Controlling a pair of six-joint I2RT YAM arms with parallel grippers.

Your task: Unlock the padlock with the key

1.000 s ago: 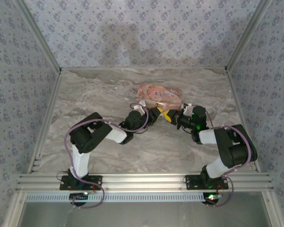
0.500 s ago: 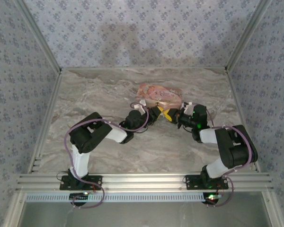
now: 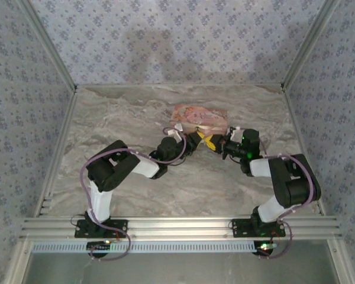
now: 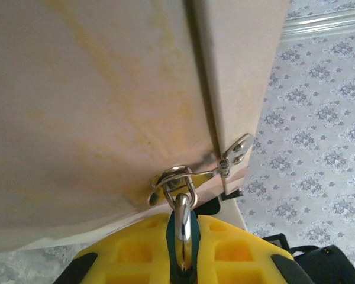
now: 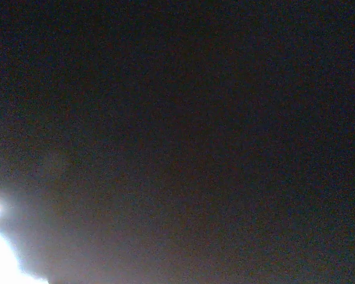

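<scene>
A teal padlock point(image 4: 173, 235) hangs by its silver shackle point(image 4: 182, 216) from the metal hasp point(image 4: 176, 177) of a pale wooden box point(image 4: 100, 89). My left gripper point(image 4: 183, 257) is shut on the padlock body, with a yellow finger point(image 4: 133, 254) on each side of it. From above, the left gripper point(image 3: 197, 142) and the right gripper point(image 3: 219, 146) meet tip to tip just in front of the box point(image 3: 199, 117). The right gripper is shut. The right wrist view is almost black, so what it holds cannot be made out. The key is hidden.
The marble table point(image 3: 136, 112) is fenced by aluminium rails point(image 3: 59, 154) and patterned walls on three sides. The box lies slightly right of the table's middle, towards the back. A hinge plate point(image 4: 239, 148) shows on the box's edge.
My right wrist has edged slightly back and to the right, still at the padlock. The left arm and the box have stayed in place.
</scene>
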